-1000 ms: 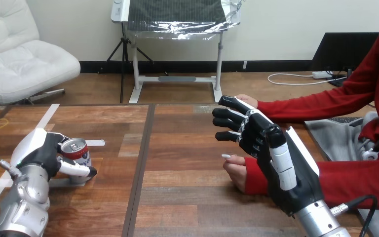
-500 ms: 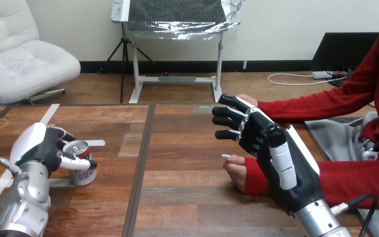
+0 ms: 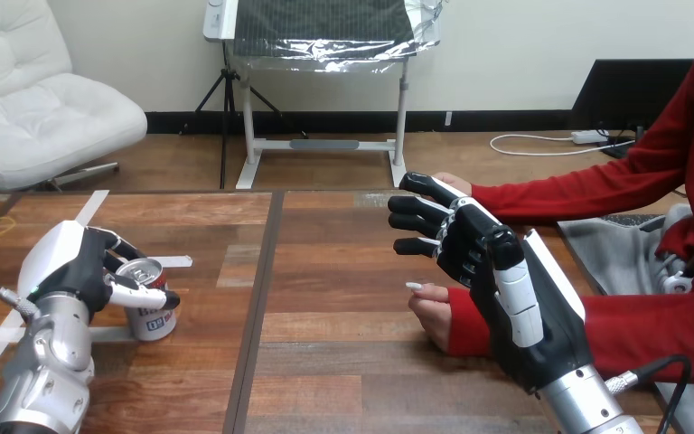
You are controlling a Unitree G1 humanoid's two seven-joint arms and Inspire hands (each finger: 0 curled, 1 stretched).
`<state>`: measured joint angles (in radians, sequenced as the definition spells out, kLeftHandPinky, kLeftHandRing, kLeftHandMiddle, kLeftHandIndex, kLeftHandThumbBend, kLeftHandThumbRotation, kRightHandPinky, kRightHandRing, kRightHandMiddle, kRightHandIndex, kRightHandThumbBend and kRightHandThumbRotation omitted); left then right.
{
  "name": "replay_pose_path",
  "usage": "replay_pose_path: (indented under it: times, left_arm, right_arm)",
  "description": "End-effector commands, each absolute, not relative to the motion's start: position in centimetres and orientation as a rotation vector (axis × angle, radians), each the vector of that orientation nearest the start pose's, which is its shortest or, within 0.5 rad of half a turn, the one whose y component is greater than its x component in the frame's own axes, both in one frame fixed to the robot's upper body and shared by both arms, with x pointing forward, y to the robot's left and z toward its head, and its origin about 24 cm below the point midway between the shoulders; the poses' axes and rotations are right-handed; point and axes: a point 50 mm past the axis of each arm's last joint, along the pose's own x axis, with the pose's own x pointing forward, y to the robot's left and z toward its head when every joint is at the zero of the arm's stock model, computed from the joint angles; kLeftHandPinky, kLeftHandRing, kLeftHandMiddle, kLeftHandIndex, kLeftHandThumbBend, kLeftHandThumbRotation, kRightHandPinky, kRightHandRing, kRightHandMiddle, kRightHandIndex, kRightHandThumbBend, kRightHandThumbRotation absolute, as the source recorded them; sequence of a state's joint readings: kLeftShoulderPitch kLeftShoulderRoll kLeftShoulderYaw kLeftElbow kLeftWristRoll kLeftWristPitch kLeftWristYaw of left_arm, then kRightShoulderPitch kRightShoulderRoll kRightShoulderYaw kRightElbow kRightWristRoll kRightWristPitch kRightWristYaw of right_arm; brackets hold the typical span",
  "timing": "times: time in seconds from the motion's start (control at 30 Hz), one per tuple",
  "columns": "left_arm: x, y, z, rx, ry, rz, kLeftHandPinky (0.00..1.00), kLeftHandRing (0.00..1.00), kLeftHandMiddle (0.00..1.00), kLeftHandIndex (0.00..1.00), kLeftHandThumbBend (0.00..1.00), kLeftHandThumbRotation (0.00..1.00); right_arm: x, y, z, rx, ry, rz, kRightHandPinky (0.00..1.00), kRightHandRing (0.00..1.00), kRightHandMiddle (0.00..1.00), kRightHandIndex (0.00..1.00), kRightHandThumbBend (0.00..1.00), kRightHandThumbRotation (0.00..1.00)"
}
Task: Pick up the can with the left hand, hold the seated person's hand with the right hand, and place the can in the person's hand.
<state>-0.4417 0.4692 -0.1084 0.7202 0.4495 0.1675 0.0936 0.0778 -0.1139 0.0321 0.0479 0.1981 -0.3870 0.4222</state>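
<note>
One can (image 3: 155, 318) stands on the desk (image 3: 325, 298) close to its left edge, toward the front corner, its open top facing up and a little toward the middle of the desk. The robot's left hand (image 3: 77, 271) is closed around the can's upper part: the thumb lies across the front just below the rim, and the other fingers curl round the far side. The can's base looks to be on the wood, though I cannot tell that for certain.

The right hand (image 3: 483, 271) hangs over the right half of the desk, fingers straight and spread, gripping nothing. It sits above the wrist of the person's nearer hand (image 3: 429, 309), which rests on the desk with its fingers pointing toward the left edge. The two do not touch. The person's farther hand (image 3: 452, 181) lies by the desk's far edge, partly hidden behind the right hand's fingertips.

A short piece of white tape (image 3: 174, 262) lies just beyond the can.
</note>
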Motion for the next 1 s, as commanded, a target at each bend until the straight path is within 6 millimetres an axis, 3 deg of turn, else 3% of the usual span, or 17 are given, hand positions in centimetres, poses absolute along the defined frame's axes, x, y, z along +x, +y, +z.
replay_pose_path:
  times: [0.0,0.97]
  left_arm:
    - [33.53,26.55,5.65,0.958,0.263,0.208,0.4,0.46,0.51,0.51,0.74,0.0]
    - [33.4,26.41,5.83,0.895,0.257,0.23,0.35,0.4,0.45,0.51,0.76,0.0]
  right_arm:
    - [23.51,-14.9,6.79,0.028,-0.355,0.401,0.76,0.82,0.82,0.86,0.86,1.0]
    - [24.17,-15.41,6.58,-0.026,-0.336,0.415,0.75,0.82,0.82,0.86,0.85,1.0]
